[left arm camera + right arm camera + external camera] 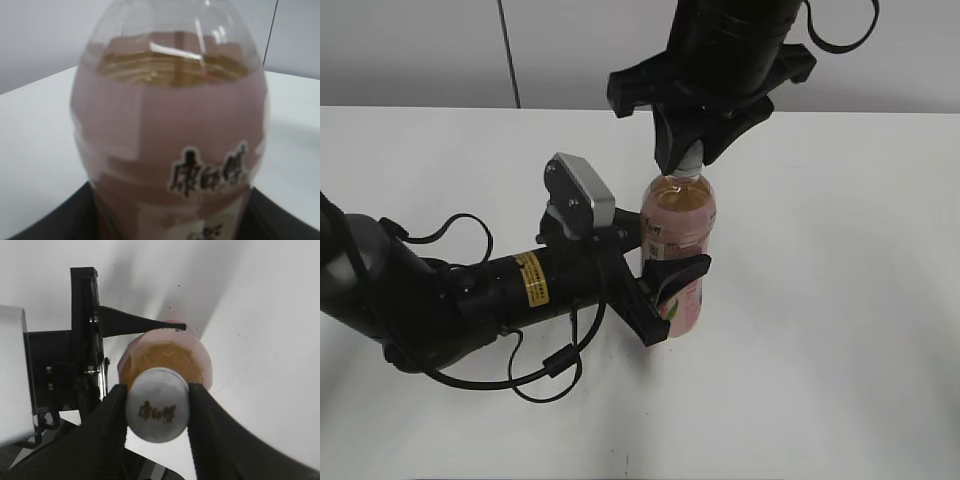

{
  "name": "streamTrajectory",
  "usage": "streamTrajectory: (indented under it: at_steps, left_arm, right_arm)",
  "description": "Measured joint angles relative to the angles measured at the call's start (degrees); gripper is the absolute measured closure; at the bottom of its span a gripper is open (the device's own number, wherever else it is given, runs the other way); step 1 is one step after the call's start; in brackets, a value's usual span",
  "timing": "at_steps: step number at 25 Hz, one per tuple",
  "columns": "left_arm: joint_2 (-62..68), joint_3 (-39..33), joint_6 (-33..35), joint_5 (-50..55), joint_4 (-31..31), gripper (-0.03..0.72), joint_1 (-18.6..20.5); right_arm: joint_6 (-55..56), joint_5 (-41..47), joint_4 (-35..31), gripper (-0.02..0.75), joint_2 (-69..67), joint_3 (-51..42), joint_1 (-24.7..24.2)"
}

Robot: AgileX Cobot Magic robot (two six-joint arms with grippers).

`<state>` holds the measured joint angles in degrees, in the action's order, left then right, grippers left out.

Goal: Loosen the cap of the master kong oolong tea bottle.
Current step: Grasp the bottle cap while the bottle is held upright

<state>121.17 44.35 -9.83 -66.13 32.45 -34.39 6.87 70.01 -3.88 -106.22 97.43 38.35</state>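
The master kong oolong tea bottle point(678, 235) stands upright on the white table, amber tea inside and a pink label. My left gripper point(665, 285) is shut on its lower body from the left; the bottle point(170, 140) fills the left wrist view between the dark jaws. My right gripper point(691, 158) comes down from above and is shut on the cap point(157, 411), a white round cap with a dark logo, one finger on each side. The bottle's shoulder point(192, 356) shows below the cap. In the exterior view the cap is mostly hidden by the right fingers.
The white table point(840, 330) spreads all around the bottle. The left arm point(470, 290) with its cables lies across the front left. A grey wall runs behind the table's far edge.
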Motion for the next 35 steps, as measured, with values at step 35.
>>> streamTrajectory:
  at_steps: [35]
  left_arm:
    - [0.0,0.0,0.58,-0.36,0.95,0.305,0.06]
  right_arm:
    - [-69.29,0.33,-0.54,0.437,0.05,0.05,0.0]
